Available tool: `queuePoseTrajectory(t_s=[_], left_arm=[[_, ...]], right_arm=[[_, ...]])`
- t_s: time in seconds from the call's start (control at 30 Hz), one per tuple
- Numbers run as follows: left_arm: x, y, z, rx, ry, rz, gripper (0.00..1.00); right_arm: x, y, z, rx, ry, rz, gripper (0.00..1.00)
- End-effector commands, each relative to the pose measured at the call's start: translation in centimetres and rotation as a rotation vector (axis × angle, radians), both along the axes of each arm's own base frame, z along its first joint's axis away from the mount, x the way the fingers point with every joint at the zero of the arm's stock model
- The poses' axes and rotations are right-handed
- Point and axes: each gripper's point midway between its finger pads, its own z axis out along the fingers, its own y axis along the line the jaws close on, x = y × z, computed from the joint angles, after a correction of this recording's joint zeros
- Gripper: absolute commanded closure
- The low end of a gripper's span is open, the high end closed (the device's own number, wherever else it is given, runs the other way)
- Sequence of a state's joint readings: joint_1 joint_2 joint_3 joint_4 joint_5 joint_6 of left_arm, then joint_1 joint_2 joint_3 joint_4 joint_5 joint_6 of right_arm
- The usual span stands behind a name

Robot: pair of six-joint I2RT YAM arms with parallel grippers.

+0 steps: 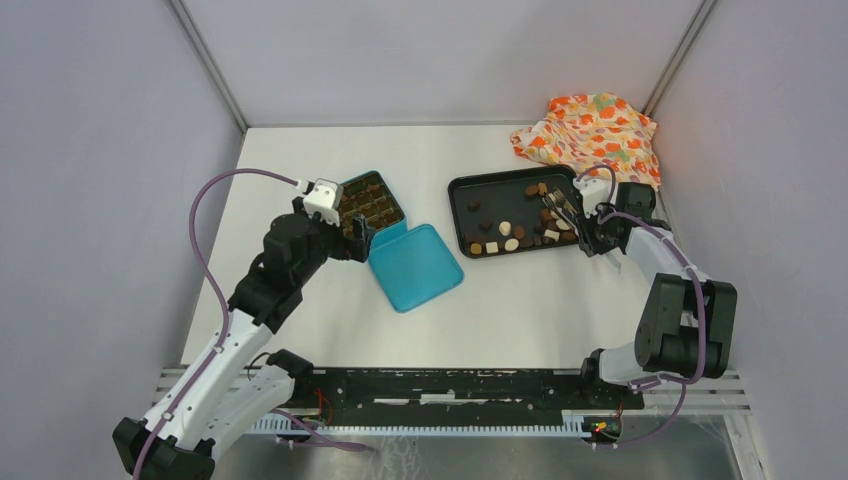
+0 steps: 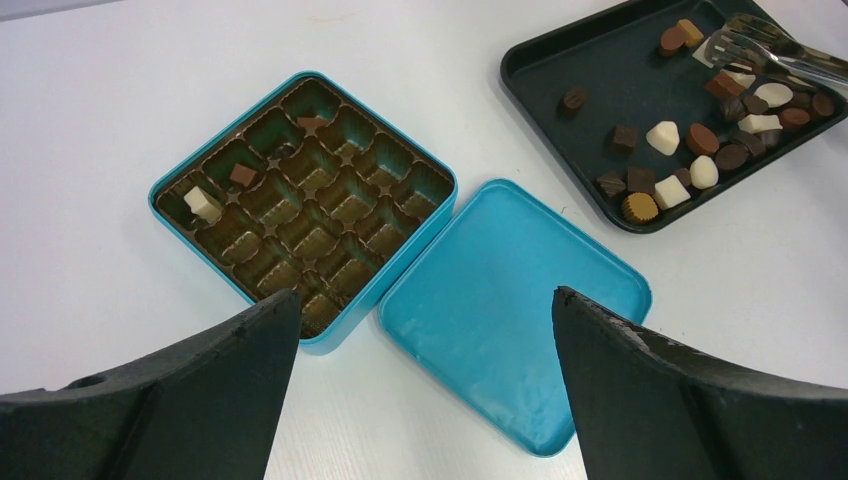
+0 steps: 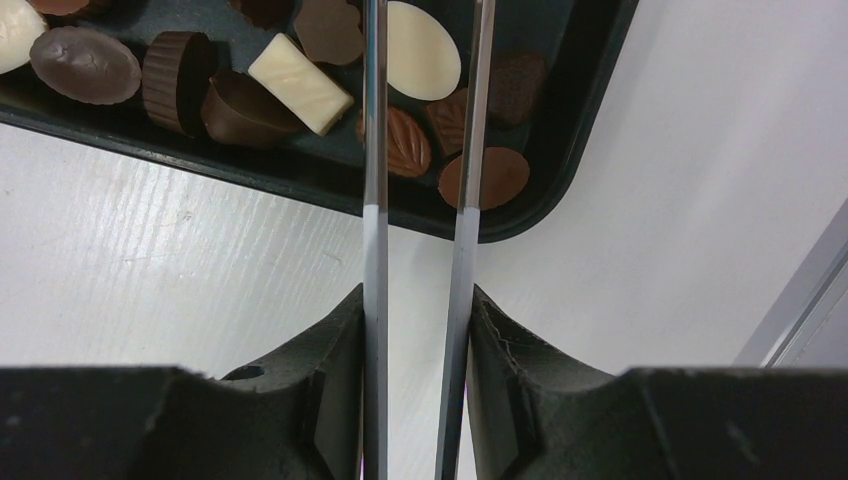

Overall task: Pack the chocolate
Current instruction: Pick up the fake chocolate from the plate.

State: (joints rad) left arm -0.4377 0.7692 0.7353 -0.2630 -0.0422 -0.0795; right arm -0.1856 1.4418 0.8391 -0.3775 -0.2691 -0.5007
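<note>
The chocolate (image 1: 510, 240) lies as several dark, light brown and white pieces in a black tray (image 1: 480, 195), mostly along its near and right side. My right gripper (image 1: 595, 225) is part open around metal tongs (image 1: 560, 208), whose tips reach over the tray's right end. In the right wrist view the two tong arms (image 3: 375, 150) run between my fingers (image 3: 416, 292) over the chocolate (image 3: 300, 85). A teal box (image 2: 300, 200) with a brown insert holds a white piece (image 2: 203, 203) and a brown piece (image 2: 242, 175). My left gripper (image 2: 425, 293) hangs open above the box's near corner.
The teal lid (image 1: 415, 266) lies flat, touching the box's near right side. An orange flowery cloth (image 1: 590, 130) is bunched in the far right corner behind the tray. Grey walls close the table on three sides.
</note>
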Motion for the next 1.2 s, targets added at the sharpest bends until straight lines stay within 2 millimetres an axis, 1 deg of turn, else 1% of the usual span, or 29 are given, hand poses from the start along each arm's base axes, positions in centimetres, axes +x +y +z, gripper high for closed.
queuePoseTrajectory(t_s=[0.0, 0.5, 0.67, 1.0, 1.17], left_arm=[[0.1, -0.2, 2.3, -0.037, -0.055, -0.008, 0.00], [0.0, -0.2, 2.4, -0.040, -0.059, -0.008, 0.00], [0.0, -0.1, 2.5, -0.042, -0.064, -0.007, 0.00], [-0.1, -0.1, 2.7, -0.044, -0.069, -0.007, 0.00], [-0.1, -0.1, 2.7, -0.043, -0.070, -0.005, 0.00]], right_arm=[[1.5, -0.2, 1.2, 0.006, -0.055, -0.012, 0.59], [2.3, 0.1, 1.3, 0.030, -0.050, -0.024, 0.58], [2.4, 0.2, 1.3, 0.028, -0.050, -0.020, 0.60], [2.3, 0.6, 2.2, 0.038, -0.077, -0.006, 0.81], [2.1, 1.1, 3.1, 0.047, -0.116, 0.013, 0.85]])
